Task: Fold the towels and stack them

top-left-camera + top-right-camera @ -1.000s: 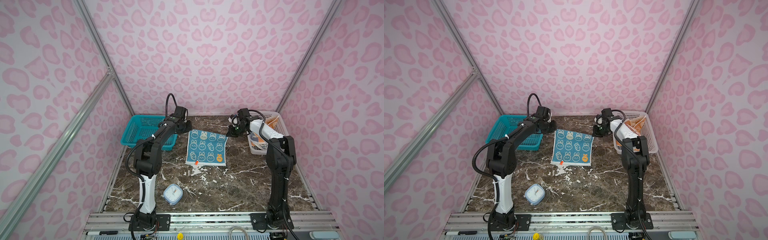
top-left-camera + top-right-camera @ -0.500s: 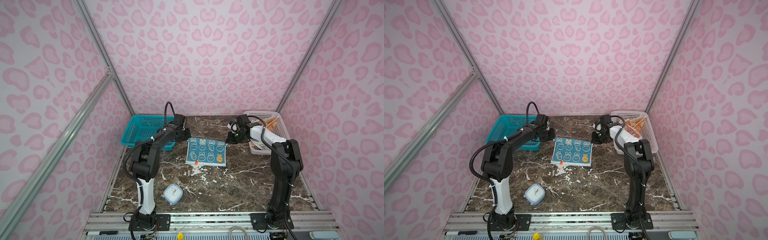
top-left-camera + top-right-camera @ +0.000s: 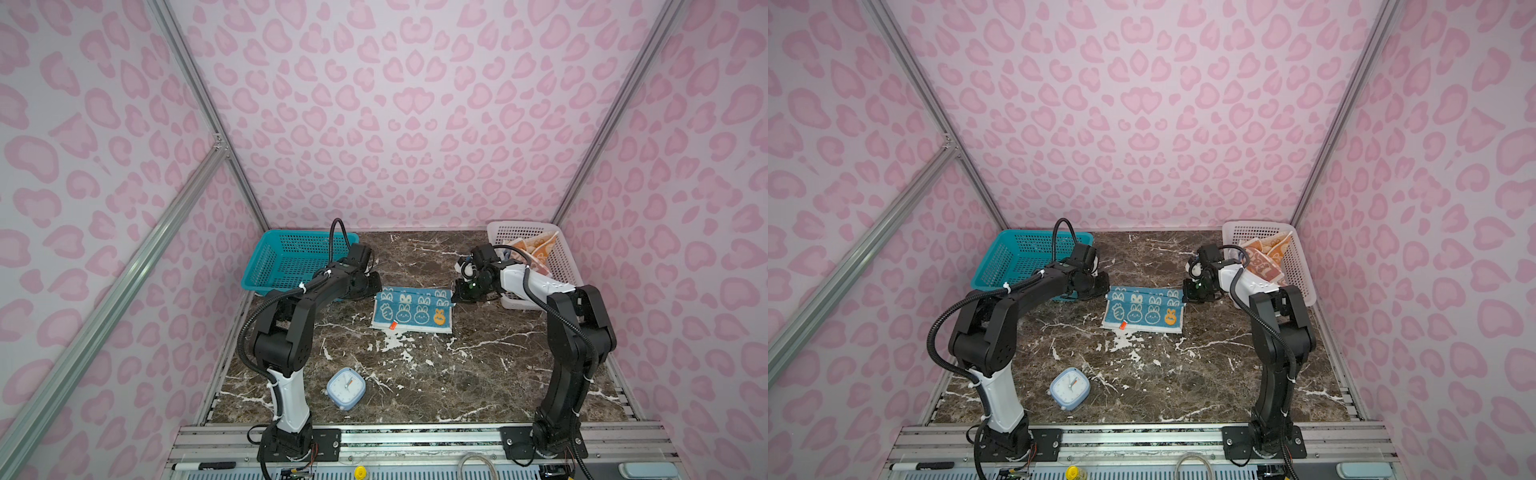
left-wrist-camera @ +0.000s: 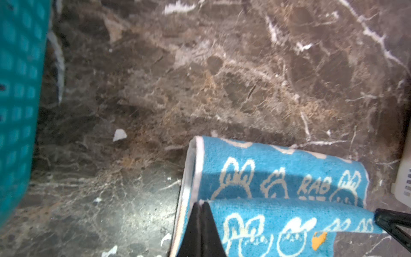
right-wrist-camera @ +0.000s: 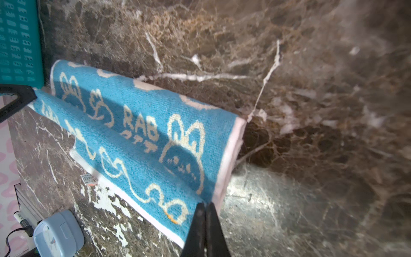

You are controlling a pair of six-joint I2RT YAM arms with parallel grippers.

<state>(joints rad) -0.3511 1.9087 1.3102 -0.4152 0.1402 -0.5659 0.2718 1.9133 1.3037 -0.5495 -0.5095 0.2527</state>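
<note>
In both top views the blue towel (image 3: 411,309) (image 3: 1144,309) lies at the centre of the frame on the table (image 3: 415,374), partly doubled over. The left gripper (image 3: 375,287) is at the towel's upper-left corner and the right gripper (image 3: 456,296) at its upper-right corner. A teal basket (image 3: 307,236) stands to the left of centre. A white basket (image 3: 519,227) at the right holds an orange towel (image 3: 536,249). A clock (image 3: 345,388) lies at lower centre.

In the left wrist view, the left gripper (image 4: 201,207) has its jaws together, clamped on one corner of the blue towel's (image 4: 278,178) raised edge.

In the right wrist view, the right gripper (image 5: 205,205) has its jaws together, pinching the other corner of the blue towel (image 5: 138,133).
</note>
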